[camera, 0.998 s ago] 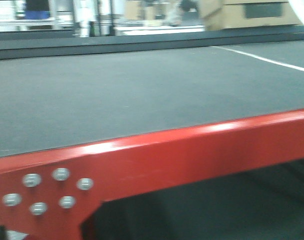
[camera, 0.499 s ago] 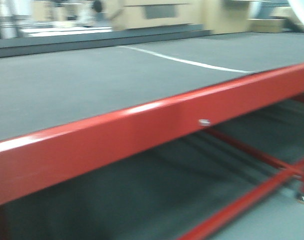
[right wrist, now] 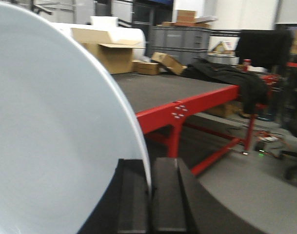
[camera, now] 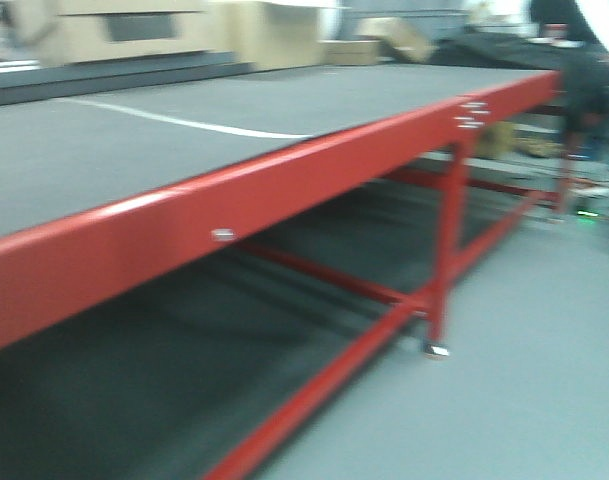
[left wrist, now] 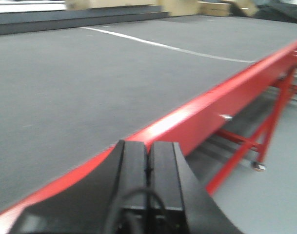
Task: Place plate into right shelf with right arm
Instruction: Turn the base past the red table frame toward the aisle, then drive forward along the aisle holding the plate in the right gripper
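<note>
A cluttered warehouse room lies behind, blurred in the front view, with a grey floor (camera: 524, 380) and stacked grey crates (right wrist: 187, 36) along the far wall. A long bench (camera: 134, 150) with a dark grey mat top and a red steel frame takes up most of the front and left wrist views. In the left wrist view its top stretches ahead and to the left of the left fingers (left wrist: 165, 180), and its red front rail runs just beyond and below their tips. Those left fingers are pressed flat together with nothing between them. The plate (right wrist: 55, 136), white and smooth, stands on edge and fills the space to the left of the right fingers (right wrist: 168, 195). Its rim is pinched in the narrow gap between them, so they are clamped on it. Far ahead of the right fingers a heap of dark cloth (right wrist: 221, 75) lies over the bench's end, and open cardboard boxes (right wrist: 107, 51) sit ahead and to the left. A red leg (camera: 446, 250) drops from the rail to the floor. A thin white line (camera: 184, 122) crosses the mat, and a small cluster of bolts (right wrist: 177, 112) marks the rail.
</note>
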### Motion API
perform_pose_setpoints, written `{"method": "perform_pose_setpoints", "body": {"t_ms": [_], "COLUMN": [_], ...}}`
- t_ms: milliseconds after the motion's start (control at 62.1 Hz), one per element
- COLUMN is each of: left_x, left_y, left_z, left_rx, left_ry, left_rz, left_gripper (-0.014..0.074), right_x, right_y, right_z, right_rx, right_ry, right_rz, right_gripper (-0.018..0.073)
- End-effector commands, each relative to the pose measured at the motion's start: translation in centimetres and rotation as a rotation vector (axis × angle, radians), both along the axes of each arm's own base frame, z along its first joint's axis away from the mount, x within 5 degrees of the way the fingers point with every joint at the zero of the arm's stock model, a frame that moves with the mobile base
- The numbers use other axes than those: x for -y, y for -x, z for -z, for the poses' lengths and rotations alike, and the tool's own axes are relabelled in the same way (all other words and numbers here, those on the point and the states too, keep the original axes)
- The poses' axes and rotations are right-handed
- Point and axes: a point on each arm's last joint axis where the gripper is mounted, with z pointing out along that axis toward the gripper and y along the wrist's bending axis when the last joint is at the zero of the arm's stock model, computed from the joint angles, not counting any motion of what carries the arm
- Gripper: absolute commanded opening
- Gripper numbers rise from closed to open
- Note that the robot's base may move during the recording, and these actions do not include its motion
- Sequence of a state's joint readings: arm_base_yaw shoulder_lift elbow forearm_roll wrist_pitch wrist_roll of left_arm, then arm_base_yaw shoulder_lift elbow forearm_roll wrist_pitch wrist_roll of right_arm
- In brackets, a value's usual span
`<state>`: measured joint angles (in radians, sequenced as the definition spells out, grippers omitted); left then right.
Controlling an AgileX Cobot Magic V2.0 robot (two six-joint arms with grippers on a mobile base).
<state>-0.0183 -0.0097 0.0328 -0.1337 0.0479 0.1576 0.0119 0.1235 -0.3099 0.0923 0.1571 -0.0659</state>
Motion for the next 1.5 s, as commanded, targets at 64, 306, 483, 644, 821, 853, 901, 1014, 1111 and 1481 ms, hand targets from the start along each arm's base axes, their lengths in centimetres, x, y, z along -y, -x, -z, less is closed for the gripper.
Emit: {"method": "perform_pose_setpoints", "body": {"t_ms": [64, 306, 483, 644, 821, 853, 901, 1014, 1111, 1481], "left_x": [-0.1, -0.1, -0.1, -0.1, -0.1, -0.1, -0.1, -0.1, -0.1, -0.1], "left_y": [0.08, 0.08, 0.08, 0.08, 0.08, 0.08, 0.08, 0.08, 0.08, 0.08], "left_z": [-0.52, -0.52, -0.52, -0.52, -0.52, -0.52, -0.52, -0.52, -0.52, -0.52], "left_rx": [0.089, 0.089, 0.089, 0.089, 0.089, 0.089, 0.089, 0.089, 0.089, 0.089], "left_ry": [0.018, 0.018, 0.018, 0.018, 0.018, 0.018, 0.018, 0.018, 0.018, 0.018], "left_rz": [-0.009, -0.009, -0.009, -0.009, -0.009, -0.009, -0.009, -0.009, -0.009, -0.009], "left_gripper": [-0.0128, -0.0128, -0.0128, -0.0128, -0.0128, -0.0128, -0.0128, -0.0128, -0.0128, -0.0128], "right_x": [0.1, 0.1, 0.1, 0.1, 0.1, 0.1, 0.1, 0.1, 0.1, 0.1], "right_y": [0.27, 0.27, 0.27, 0.27, 0.27, 0.27, 0.27, 0.27, 0.27, 0.27], "right_z": [-1.74, -1.74, -1.74, -1.74, -1.74, -1.74, -1.74, -1.74, -1.74, -1.74], "right_rx": [0.11, 0.11, 0.11, 0.11, 0.11, 0.11, 0.11, 0.11, 0.11, 0.11], "right_ry": [-0.001, -0.001, -0.001, -0.001, -0.001, -0.001, -0.001, -0.001, -0.001, -0.001], "right_rz": [0.014, 0.014, 0.014, 0.014, 0.014, 0.014, 0.014, 0.014, 0.014, 0.014], "right_gripper": [0.0057, 0.0057, 0.0057, 0.0057, 0.0057, 0.0057, 0.0057, 0.0057, 0.0057, 0.0057]}}
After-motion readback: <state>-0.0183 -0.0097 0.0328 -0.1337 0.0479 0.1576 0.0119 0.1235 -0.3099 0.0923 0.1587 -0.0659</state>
